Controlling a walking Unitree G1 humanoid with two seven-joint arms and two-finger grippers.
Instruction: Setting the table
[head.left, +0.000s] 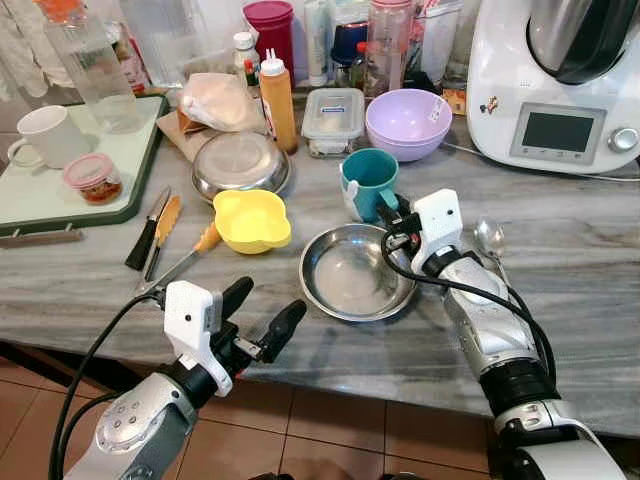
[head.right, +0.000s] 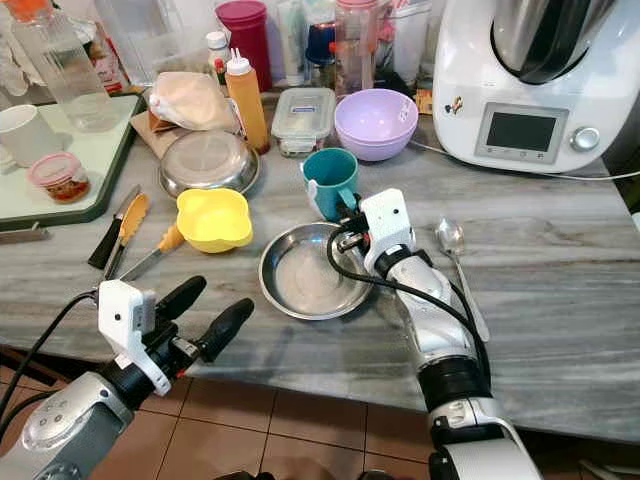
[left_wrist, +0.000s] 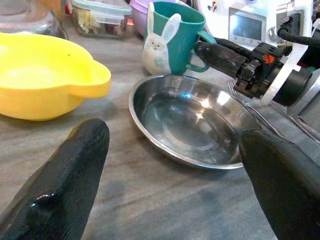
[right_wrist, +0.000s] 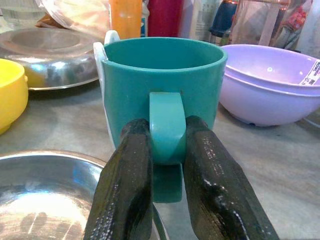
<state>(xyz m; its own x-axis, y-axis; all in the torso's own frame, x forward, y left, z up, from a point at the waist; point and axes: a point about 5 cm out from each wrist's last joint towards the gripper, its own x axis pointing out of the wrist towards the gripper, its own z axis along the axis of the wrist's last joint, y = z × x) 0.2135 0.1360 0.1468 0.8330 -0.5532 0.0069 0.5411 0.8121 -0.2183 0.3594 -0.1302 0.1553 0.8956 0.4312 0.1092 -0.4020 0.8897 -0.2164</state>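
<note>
Closest to the camera is the left gripper (head.left: 262, 316), hanging off the front edge of the grey marble counter (head.left: 590, 280) with its two black fingers spread wide and nothing between them, pointed roughly toward the steel plate (head.left: 352, 272). Over on the other side the right gripper (right_wrist: 167, 150) is pinched tight on the handle of the teal mug (head.left: 368, 182), one finger pad (right_wrist: 131, 165) on each side of the loop. The mug stands upright on the counter just behind the steel plate, mouth up, with its handle pointing back toward the robot and a white bunny figure on its side. A yellow bowl (head.left: 251, 219) sits just left of the plate, and a spoon (head.right: 456, 256) lies right of the right arm, bowl end away from the robot and its handle running back toward the counter's front edge. Behind the mug there's a lilac bowl (head.left: 407, 122), a lidded glass container (head.left: 333, 115) and an upside-down steel dish (head.left: 240, 163). A white kitchen machine (head.left: 555, 80) fills the far right corner.
</note>
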